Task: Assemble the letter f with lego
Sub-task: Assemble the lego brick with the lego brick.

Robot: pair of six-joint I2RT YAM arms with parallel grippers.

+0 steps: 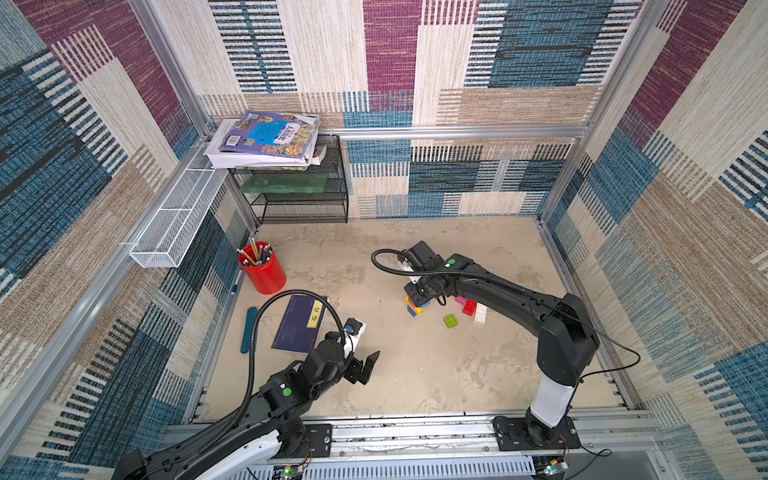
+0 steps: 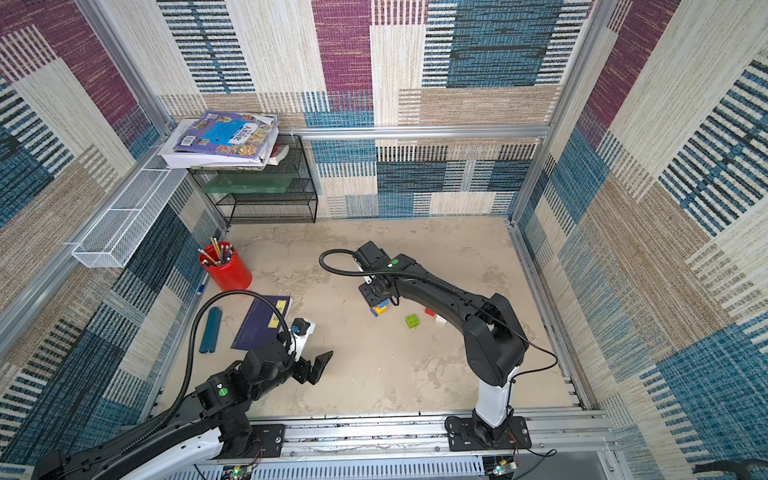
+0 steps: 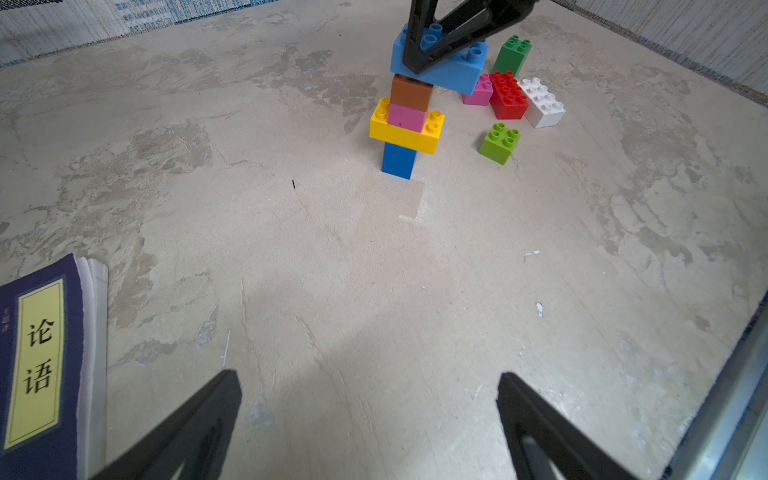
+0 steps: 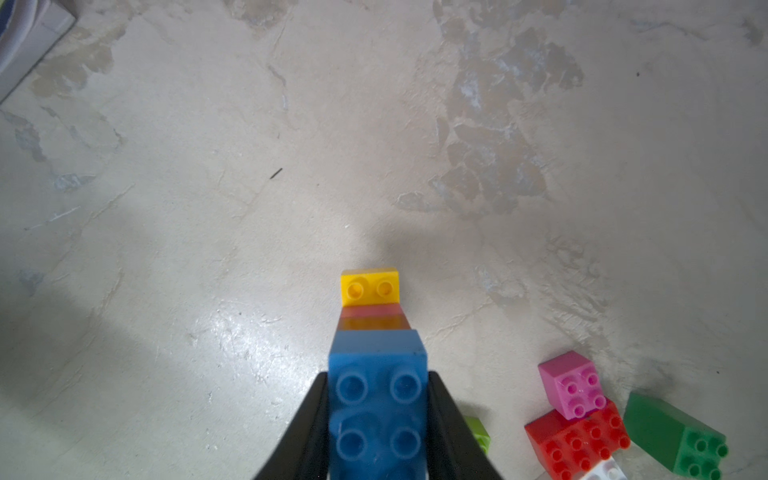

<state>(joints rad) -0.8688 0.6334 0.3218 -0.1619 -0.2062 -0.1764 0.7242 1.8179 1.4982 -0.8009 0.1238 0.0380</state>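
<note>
Pinched between the fingers (image 4: pixel 307 424) of my right gripper (image 4: pixel 378 378) was a light blue oblong brick (image 4: pixel 377 415), studs up. It sat on the brown brick (image 3: pixel 411 91) at the top of an upright lego tower (image 1: pixel 417 306) and overhung it to one side. Below the brown came a pink brick (image 3: pixel 406 117), then a yellow oblong brick (image 3: pixel 405 135) jutting out both ways, then a dark blue brick (image 3: pixel 398 160) standing on the table (image 1: pixel 415 374).

Taking the back wall as twelve o'clock in both top views, the loose bricks lay near the tower. At about three o'clock were a second pink brick (image 3: pixel 478 92), a red brick (image 3: pixel 508 96) touching it and a white brick (image 3: pixel 542 104) touching the red. A dark green brick (image 3: pixel 513 54) stood upright beside that cluster. A lime green brick (image 1: pixel 451 321) stood alone at four o'clock.

At seven o'clock from the tower, well apart, my left gripper (image 3: pixel 368 376) hung over bare table with its fingers spread wide and nothing between them. A purple book (image 1: pixel 297 326) lay at its ten o'clock.
</note>
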